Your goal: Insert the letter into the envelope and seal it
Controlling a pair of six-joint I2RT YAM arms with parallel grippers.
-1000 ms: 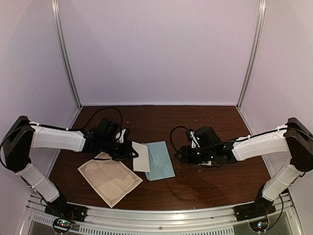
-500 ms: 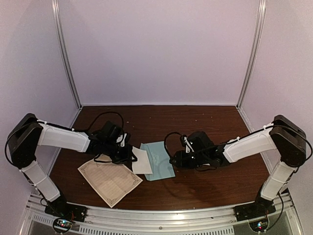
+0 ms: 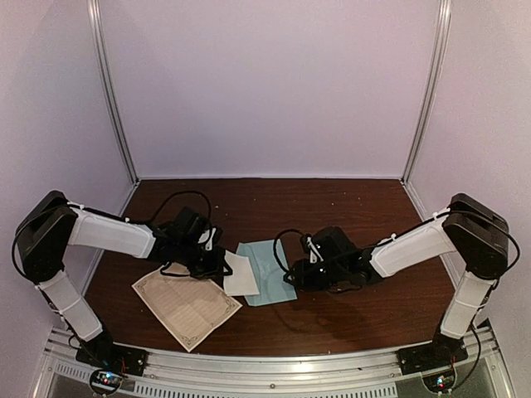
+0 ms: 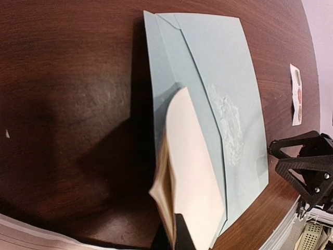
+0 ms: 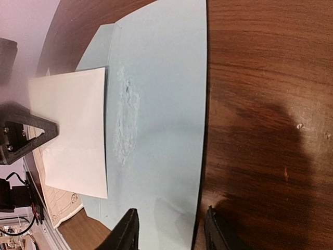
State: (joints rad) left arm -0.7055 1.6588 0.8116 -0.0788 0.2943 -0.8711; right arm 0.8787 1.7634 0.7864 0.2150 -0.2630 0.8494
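The light blue envelope [image 3: 270, 269] lies flat on the brown table, its face scuffed white in the middle [image 5: 161, 104]. My left gripper [image 3: 217, 264] is shut on the letter [image 3: 241, 274], folded with its white back outward [image 4: 192, 182]. The letter's free end rests over the envelope's [image 4: 218, 67] left part. Only the dark tips of the left gripper [image 4: 174, 237] show, pinching the fold. My right gripper [image 3: 292, 274] is open and low at the envelope's right edge. One finger of the right gripper [image 5: 171, 232] is over the blue paper and the other over bare wood.
A second cream sheet with an ornate dark border [image 3: 187, 305] lies flat at the front left, by the left arm. A small white sticker strip [image 4: 295, 94] sits on the wood beyond the envelope. The table [image 3: 348, 207] is walled on three sides.
The right arm has reached left until its open jaws straddle the envelope's right edge, and the jaws have narrowed a little. The left gripper still holds the folded letter over the envelope.
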